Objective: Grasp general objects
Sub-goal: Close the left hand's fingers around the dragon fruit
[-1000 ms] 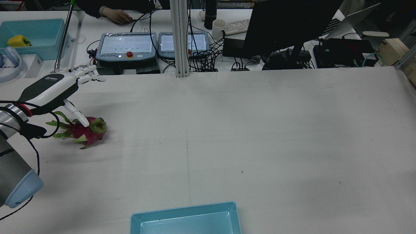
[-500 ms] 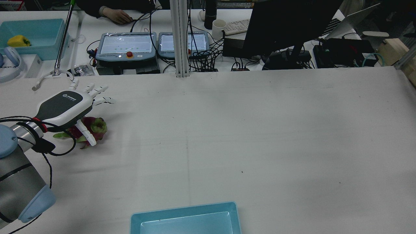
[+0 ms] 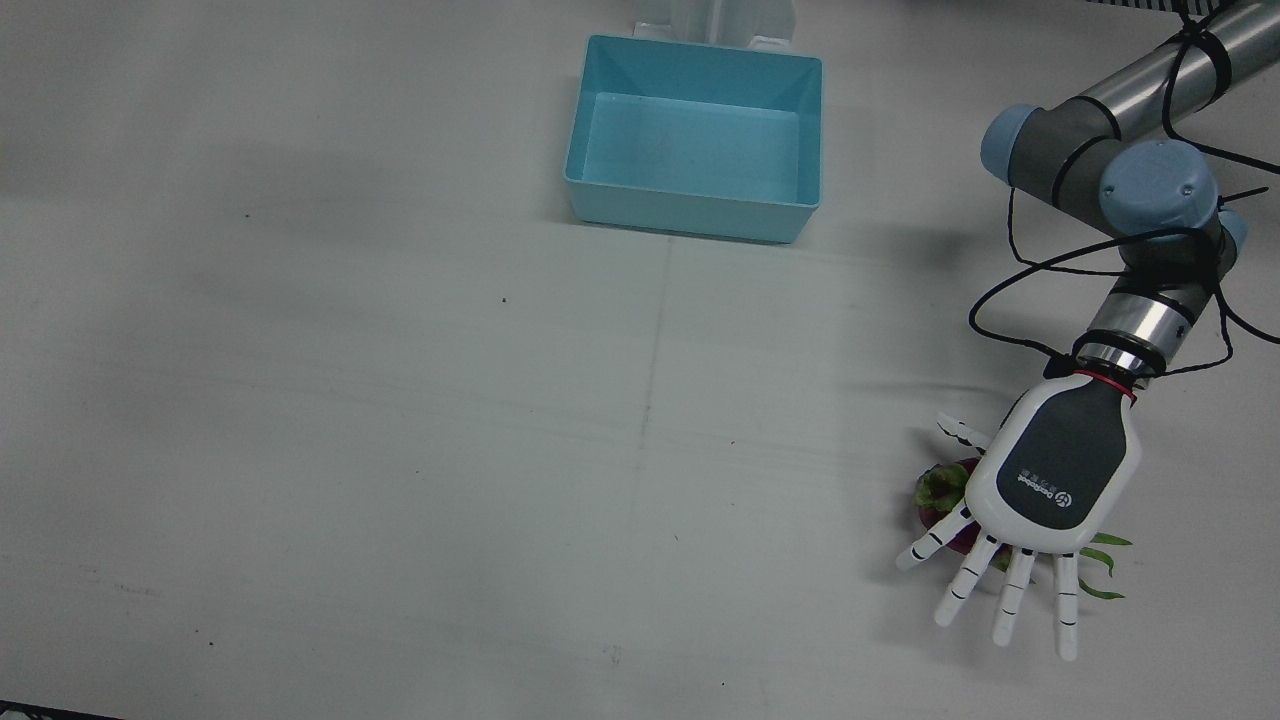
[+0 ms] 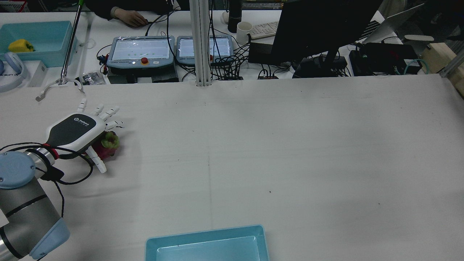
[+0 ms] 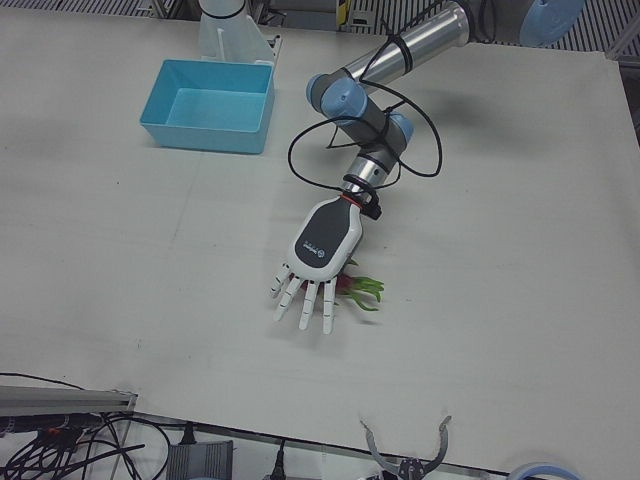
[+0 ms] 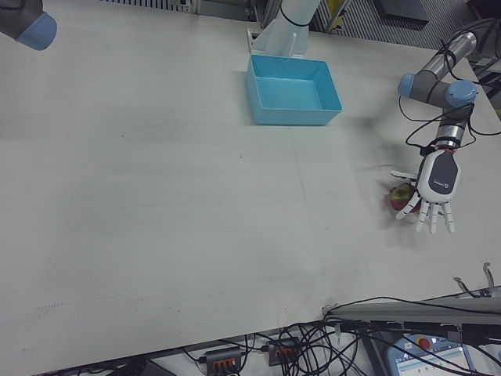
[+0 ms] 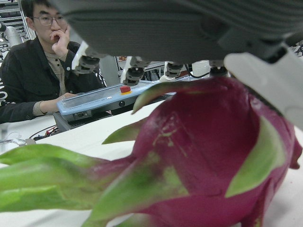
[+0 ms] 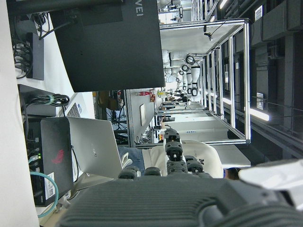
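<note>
A magenta dragon fruit with green scales lies on the white table near its left edge, as the rear view shows. My left hand hovers palm down right over it, fingers spread and straight, thumb out to the side, holding nothing. The hand hides most of the fruit. The fruit fills the left hand view, just under the palm. The left-front view shows the hand with green leaf tips sticking out. My right hand shows only in its own view, raised and empty.
An empty light-blue bin stands at the table's robot-side edge, far from the fruit; it also shows in the rear view. Teach pendants, cables and a monitor stand beyond the far edge. A black cable hangs by the left wrist.
My left hand has come down and toward the robot's side, from beyond the dragon fruit to right over it, and now covers most of it. The fruit has not moved.
</note>
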{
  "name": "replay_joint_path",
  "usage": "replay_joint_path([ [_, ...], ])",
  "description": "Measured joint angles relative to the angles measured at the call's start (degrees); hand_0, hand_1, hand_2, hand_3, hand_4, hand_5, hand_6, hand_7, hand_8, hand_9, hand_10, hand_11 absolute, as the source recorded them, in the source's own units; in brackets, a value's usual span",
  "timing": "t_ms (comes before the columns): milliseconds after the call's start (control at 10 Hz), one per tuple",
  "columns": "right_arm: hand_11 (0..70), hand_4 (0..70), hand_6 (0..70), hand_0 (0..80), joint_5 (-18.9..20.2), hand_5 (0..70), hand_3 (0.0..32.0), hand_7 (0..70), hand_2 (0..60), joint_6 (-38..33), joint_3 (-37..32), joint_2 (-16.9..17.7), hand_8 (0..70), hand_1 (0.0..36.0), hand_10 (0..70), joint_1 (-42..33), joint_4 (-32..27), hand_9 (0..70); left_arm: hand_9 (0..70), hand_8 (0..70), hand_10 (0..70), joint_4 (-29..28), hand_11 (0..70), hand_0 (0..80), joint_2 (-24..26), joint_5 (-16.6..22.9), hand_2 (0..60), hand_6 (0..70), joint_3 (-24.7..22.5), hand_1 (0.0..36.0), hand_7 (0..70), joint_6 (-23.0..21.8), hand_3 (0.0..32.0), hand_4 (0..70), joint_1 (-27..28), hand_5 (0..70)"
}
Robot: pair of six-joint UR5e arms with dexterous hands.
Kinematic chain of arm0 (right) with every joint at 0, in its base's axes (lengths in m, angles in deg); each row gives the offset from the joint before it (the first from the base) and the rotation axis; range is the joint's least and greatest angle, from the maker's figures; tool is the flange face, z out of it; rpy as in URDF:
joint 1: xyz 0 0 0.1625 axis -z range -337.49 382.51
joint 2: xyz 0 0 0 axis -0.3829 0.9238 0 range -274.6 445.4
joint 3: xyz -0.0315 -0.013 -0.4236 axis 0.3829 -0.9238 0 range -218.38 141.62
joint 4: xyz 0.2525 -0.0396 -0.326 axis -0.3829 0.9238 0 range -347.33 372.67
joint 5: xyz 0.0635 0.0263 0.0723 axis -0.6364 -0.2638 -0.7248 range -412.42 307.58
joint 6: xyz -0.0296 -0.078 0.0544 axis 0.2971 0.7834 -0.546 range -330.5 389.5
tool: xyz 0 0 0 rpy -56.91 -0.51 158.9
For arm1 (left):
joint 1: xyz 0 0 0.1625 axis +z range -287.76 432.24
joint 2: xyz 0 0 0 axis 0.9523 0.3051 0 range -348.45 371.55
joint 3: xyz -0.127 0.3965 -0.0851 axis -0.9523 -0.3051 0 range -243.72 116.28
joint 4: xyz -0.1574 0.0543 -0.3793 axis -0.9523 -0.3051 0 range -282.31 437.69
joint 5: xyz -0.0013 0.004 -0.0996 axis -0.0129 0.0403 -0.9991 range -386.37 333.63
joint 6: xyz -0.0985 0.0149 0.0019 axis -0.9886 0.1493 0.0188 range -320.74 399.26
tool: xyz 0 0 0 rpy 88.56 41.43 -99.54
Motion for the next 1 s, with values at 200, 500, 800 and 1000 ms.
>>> replay_joint_path([
  [200, 0.0, 0.0, 0.0, 0.0, 0.0, 0.0, 0.0, 0.0, 0.0, 0.0, 0.0, 0.0, 0.0, 0.0, 0.0, 0.0, 0.0, 0.0, 1.9, 13.8, 3.9, 0.2, 5.8, 40.5, -0.2, -0.2, 0.2, 0.0, 0.4, 3.5, 6.7, 1.4, 32.0, 0.0, 0.0, 19.2],
  [500, 0.0, 0.0, 0.0, 0.0, 0.0, 0.0, 0.0, 0.0, 0.0, 0.0, 0.0, 0.0, 0.0, 0.0, 0.0, 0.0, 0.0, 0.0, 1.9, 13.8, 4.3, -0.2, 6.2, 39.2, -0.3, -0.3, 0.8, 0.0, 1.3, 2.9, 6.7, 2.9, 32.0, 0.0, -0.7, 19.7],
  [800, 0.0, 0.0, 0.0, 0.0, 0.0, 0.0, 0.0, 0.0, 0.0, 0.0, 0.0, 0.0, 0.0, 0.0, 0.0, 0.0, 0.0, 0.0, 1.5, 13.5, 3.9, -0.7, 5.5, 38.0, -0.3, -0.3, 1.7, 0.2, 2.2, 1.9, 5.9, 3.3, 27.8, 0.4, -2.1, 35.6],
  [1000, 0.0, 0.0, 0.0, 0.0, 0.0, 0.0, 0.0, 0.0, 0.0, 0.0, 0.0, 0.0, 0.0, 0.0, 0.0, 0.0, 0.0, 0.0, 1.6, 13.1, 2.7, -1.6, 3.3, 34.2, -0.3, -0.3, 4.1, 5.0, 3.0, 0.4, 9.7, 4.9, 0.0, 14.6, -2.2, 57.3],
])
